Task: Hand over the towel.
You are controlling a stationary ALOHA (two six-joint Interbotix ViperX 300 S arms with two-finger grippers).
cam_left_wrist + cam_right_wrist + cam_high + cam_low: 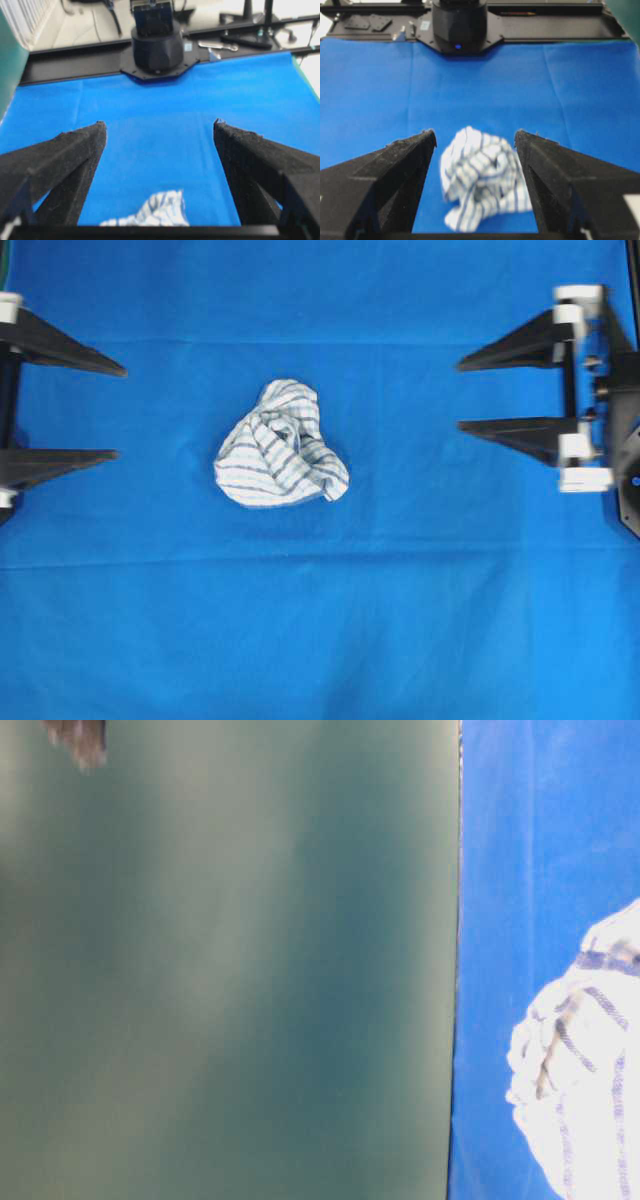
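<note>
Towel point(281, 445) lies crumpled between both grippers, left point(120, 412) and right point(458, 395), each spread wide, nothing gripped, prob. for pickup.

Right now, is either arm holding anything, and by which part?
Nothing is held. The towel lies crumpled on the blue table cover, apart from both arms' open jaws.

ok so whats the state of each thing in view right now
towel: crumpled in a heap on the blue cover, nothing holding it
left gripper: open, empty, apart from the towel
right gripper: open, empty, apart from the towel
blue cover: spread flat over the table, a few faint creases
</note>
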